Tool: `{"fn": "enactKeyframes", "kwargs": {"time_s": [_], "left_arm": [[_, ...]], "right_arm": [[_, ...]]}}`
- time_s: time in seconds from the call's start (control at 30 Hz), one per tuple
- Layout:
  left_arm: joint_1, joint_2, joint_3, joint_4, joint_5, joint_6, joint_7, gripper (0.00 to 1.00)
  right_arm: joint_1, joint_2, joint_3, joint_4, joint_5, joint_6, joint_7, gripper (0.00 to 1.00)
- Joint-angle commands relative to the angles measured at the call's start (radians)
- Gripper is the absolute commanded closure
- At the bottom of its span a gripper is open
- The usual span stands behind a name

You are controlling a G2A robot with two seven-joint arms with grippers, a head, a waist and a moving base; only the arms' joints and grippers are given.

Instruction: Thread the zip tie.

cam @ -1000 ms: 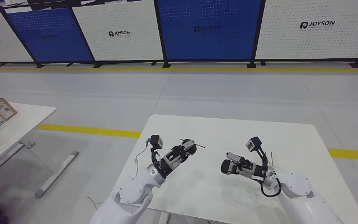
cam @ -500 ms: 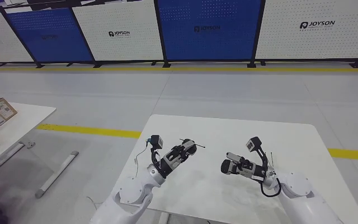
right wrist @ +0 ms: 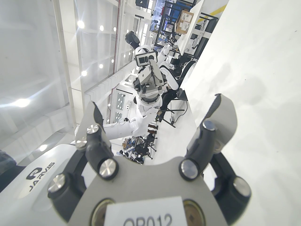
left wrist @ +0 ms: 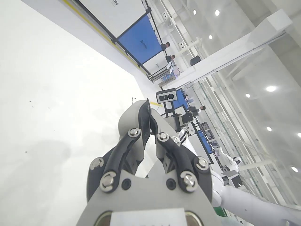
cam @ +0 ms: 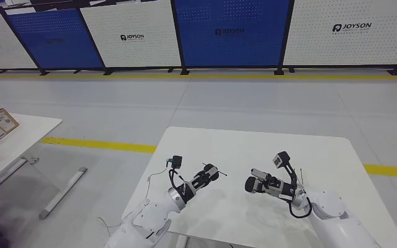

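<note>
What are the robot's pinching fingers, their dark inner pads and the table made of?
The fingers of the left gripper: pale grey shells with a dull sheen, held by bright screws, so probably metal, possibly hard plastic. Their pads: black and ribbed, likely rubber. The table: smooth matt white top, perhaps laminate or painted board; the look leaves it open.

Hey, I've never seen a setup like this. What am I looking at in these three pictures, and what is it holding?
It is a two-armed robot at a white table. The wide picture looks down from a camera above its arms. The other two come from cameras on each wrist, looking along the fingers. The left gripper is shut on a thin black zip tie. The right gripper is open and empty, pointed towards the left one.
</note>
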Motion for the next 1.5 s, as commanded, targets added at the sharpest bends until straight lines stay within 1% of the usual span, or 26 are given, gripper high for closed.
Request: {"fn": "enactKeyframes", "kwargs": {"time_s": [0.0,0.17,0.2,0.23,0.27,0.3,0.4,0.43,0.5,0.53,0.6,0.63,0.7,0.93,1.0,1.07,1.13,1.17,1.23,1.27,1.47], "left_arm": [[0.000,0.000,0.000,0.000,0.000,0.000,0.000,1.00],[0.000,0.000,0.001,0.002,-0.003,0.004,0.002,1.00],[-0.001,-0.003,0.008,0.009,-0.025,0.030,0.010,1.00],[-0.001,-0.006,0.017,0.013,-0.074,0.061,0.003,1.00],[-0.006,-0.009,0.022,0.017,-0.129,0.096,-0.009,1.00],[-0.020,-0.012,0.021,0.022,-0.169,0.125,-0.010,1.00],[-0.042,-0.018,0.020,0.019,-0.238,0.139,0.002,1.00],[-0.049,-0.020,0.015,0.005,-0.259,0.131,0.017,1.00],[-0.052,-0.022,0.005,-0.025,-0.290,0.124,0.033,1.00],[-0.052,-0.022,-0.006,-0.050,-0.303,0.117,0.048,1.00],[-0.047,-0.022,-0.021,-0.089,-0.324,0.112,0.054,1.00],[-0.043,-0.022,-0.036,-0.119,-0.333,0.108,0.055,1.00],[-0.028,-0.019,-0.054,-0.147,-0.334,0.107,0.048,1.00],[-0.028,-0.019,-0.054,-0.147,-0.334,0.107,0.048,1.00],[-0.024,-0.019,-0.047,-0.130,-0.308,0.111,0.046,1.00],[-0.018,-0.020,-0.034,-0.110,-0.277,0.102,0.043,1.00],[-0.012,-0.020,-0.019,-0.083,-0.250,0.102,0.028,1.00],[-0.009,-0.020,-0.012,-0.068,-0.236,0.095,0.026,1.00],[-0.008,-0.023,0.004,-0.029,-0.203,0.076,0.042,1.00],[-0.010,-0.024,0.009,-0.023,-0.197,0.070,0.047,1.00],[-0.010,-0.024,0.009,-0.023,-0.197,0.070,0.047,1.00]], "right_arm": [[0.000,0.000,0.000,0.000,0.000,0.000,0.000,0.00],[0.000,0.000,0.000,0.000,0.000,0.000,0.000,0.00],[0.000,0.000,0.000,0.000,0.000,0.000,0.000,0.00],[0.000,0.000,0.000,0.000,0.000,0.000,0.000,0.00],[0.000,0.000,0.000,0.000,0.000,0.000,0.000,0.00],[0.000,0.000,0.000,0.000,0.000,0.000,0.000,0.00],[0.000,0.000,0.000,0.000,0.000,0.000,0.000,0.00],[0.000,0.000,0.000,0.000,0.000,0.000,0.000,0.00],[0.000,0.000,0.000,0.000,0.000,0.000,0.000,0.00],[0.000,0.000,0.000,0.000,0.000,0.000,0.000,0.00],[0.000,0.000,0.000,0.000,0.000,0.000,0.000,0.00],[0.000,0.000,0.000,0.000,0.000,0.000,0.000,0.00],[0.000,0.000,0.000,0.000,0.000,0.000,0.000,0.00],[0.000,0.000,0.000,0.000,0.000,0.000,0.000,0.00],[0.000,0.000,0.000,0.000,0.000,0.000,0.000,0.00],[0.000,0.000,0.000,0.000,0.000,0.000,0.000,0.00],[0.000,0.000,0.000,0.000,0.000,0.000,0.000,0.00],[0.000,0.000,0.000,0.000,0.000,0.000,0.000,0.00],[0.000,0.000,0.000,0.000,0.000,0.000,0.000,0.00],[0.000,0.000,0.000,0.000,0.000,0.000,0.000,0.00],[0.000,0.000,0.000,0.000,0.000,0.000,0.000,0.00]]}}
